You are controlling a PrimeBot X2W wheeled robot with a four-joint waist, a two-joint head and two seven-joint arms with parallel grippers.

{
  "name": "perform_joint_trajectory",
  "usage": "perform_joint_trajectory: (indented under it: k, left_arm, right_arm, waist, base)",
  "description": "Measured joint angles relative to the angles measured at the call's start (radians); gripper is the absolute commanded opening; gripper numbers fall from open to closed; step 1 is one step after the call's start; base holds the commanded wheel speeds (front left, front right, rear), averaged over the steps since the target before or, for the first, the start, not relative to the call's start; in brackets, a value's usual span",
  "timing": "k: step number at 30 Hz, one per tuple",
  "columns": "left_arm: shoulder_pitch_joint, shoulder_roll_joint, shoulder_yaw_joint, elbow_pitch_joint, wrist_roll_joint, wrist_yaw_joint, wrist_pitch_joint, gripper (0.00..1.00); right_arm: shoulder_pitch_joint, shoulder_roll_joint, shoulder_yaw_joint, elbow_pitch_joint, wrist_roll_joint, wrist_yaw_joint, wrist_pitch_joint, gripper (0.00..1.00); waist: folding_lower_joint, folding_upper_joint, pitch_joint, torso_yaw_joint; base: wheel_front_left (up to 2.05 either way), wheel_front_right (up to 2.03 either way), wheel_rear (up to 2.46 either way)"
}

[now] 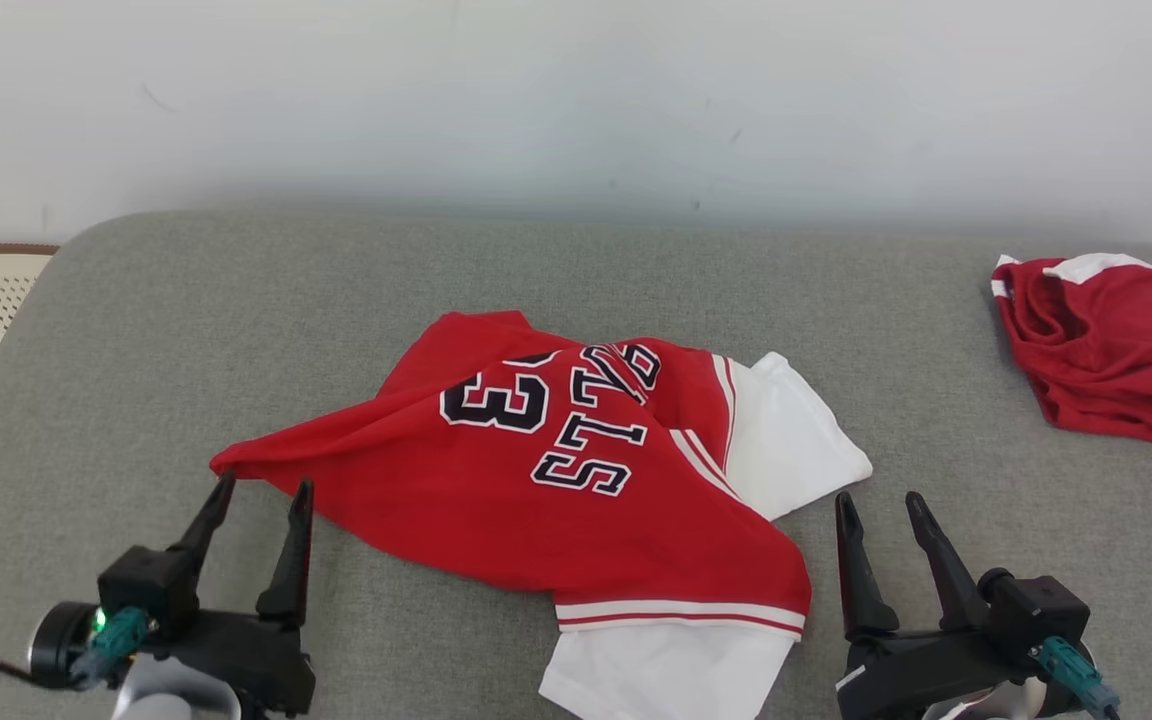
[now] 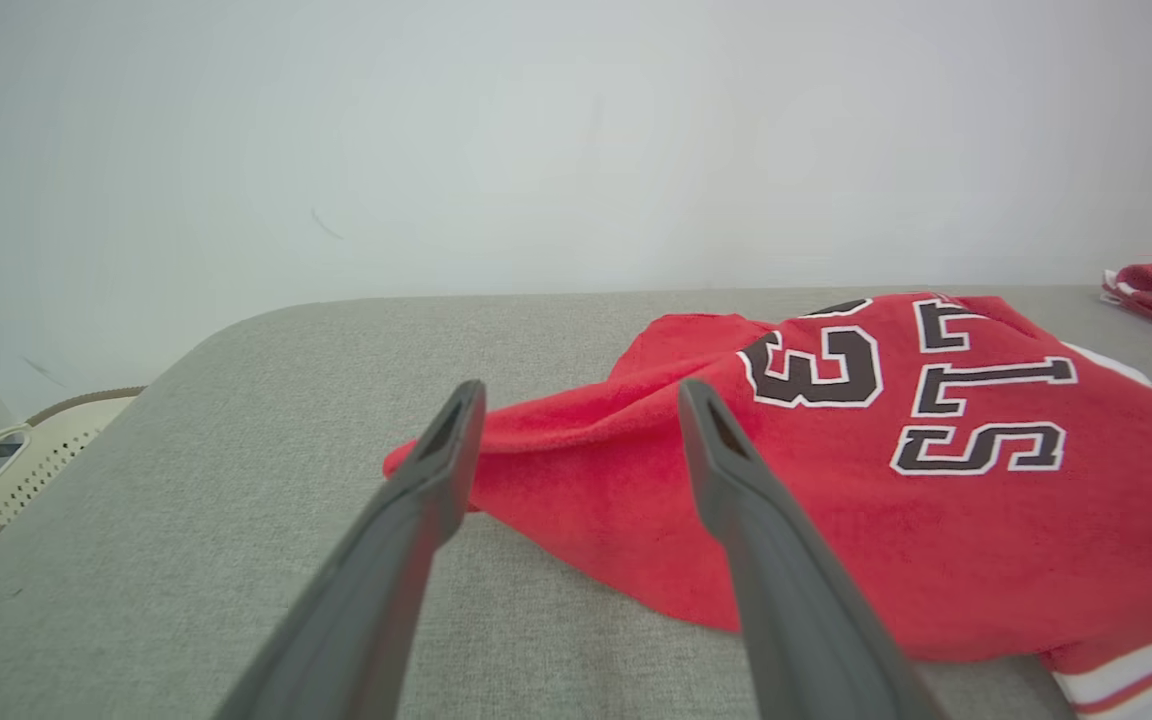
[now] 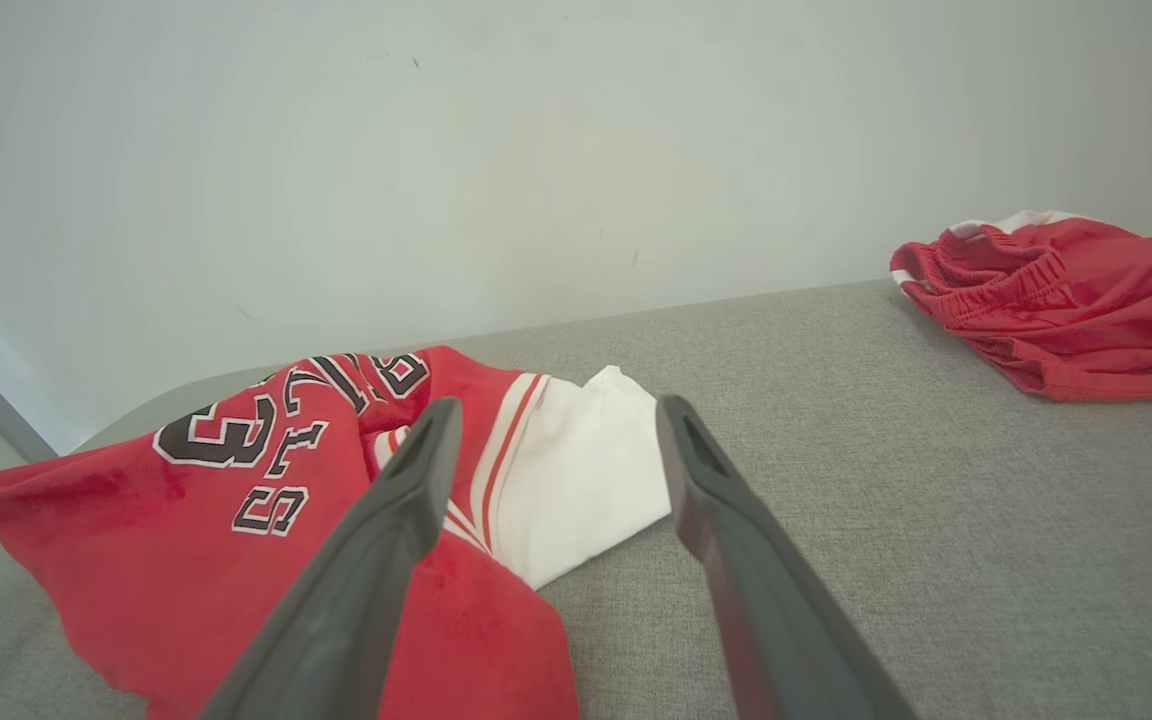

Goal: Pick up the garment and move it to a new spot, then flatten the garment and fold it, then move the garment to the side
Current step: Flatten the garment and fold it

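Lower left of the frame: my left gripper (image 1: 266,490), fingers spread and empty, tips just beside the red corner of the jersey (image 1: 456,490). Lower right: my right gripper (image 1: 881,505), likewise spread and empty. Centre: the jersey, crumpled on the grey cushion (image 1: 136,330). Upper right: a second red garment (image 1: 1106,350).

Red jersey (image 1: 536,470), white sleeves, rumpled, number side up, mid-cushion.

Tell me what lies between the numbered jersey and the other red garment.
Only bare grey cushion separates the jersey from the other red garment; the head view shows it plainly.
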Motion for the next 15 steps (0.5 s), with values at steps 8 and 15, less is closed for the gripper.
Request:
perform_joint_trajectory:
  k: [8,15]
  left_arm:
    - [0.137,-0.068,0.133,-0.137,0.102,0.021,0.0,1.0]
    - [0.245,-0.106,0.259,-0.198,0.177,0.032,0.0,1.0]
  right_arm:
    - [0.003,0.0,-0.014,0.009,-0.006,0.0,0.0,1.0]
    - [0.011,0.0,-0.02,0.039,-0.006,0.0,0.0,1.0]
  waist:
    - [0.0,0.0,-0.009,0.005]
    - [0.0,0.0,-0.018,0.004]
  base:
    - [0.0,0.0,0.0]
    - [0.0,0.0,0.0]
